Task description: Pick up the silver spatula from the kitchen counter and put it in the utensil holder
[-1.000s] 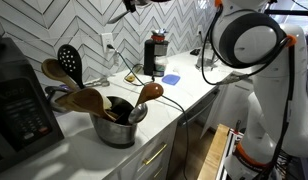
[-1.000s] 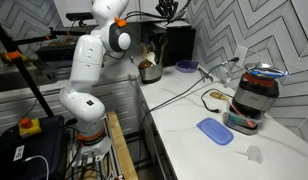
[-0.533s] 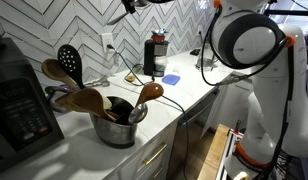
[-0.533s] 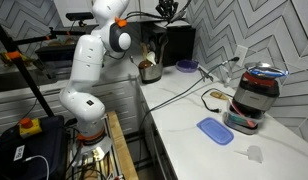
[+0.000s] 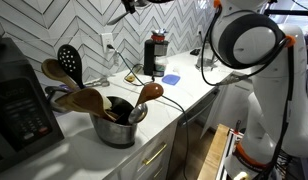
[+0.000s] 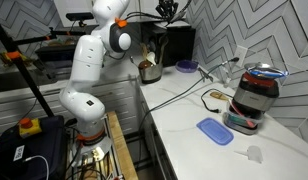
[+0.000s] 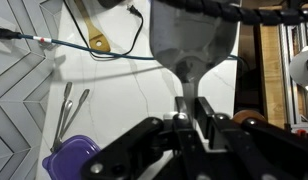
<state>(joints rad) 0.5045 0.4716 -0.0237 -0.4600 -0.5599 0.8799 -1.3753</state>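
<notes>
My gripper (image 7: 190, 105) is shut on the thin handle of the silver spatula (image 7: 194, 45), whose broad blade points away from the wrist camera. In both exterior views the gripper is high above the counter at the top of the frame (image 5: 144, 4) (image 6: 170, 8), and the spatula blade (image 5: 116, 17) sticks out in front of the tiled wall. The utensil holder (image 5: 120, 133), a squat shiny metal pot, stands on the counter with several wooden spoons in it. It also shows far off in an exterior view (image 6: 149, 72).
A dark appliance with a red top (image 5: 154, 55) (image 6: 252, 95) stands by the wall. A blue lid (image 5: 171, 78) (image 6: 214, 130) lies on the white counter. A black appliance (image 5: 19, 110) is beside the holder. Cables, metal tongs (image 7: 66, 110) and a purple dish (image 7: 69, 158) lie below.
</notes>
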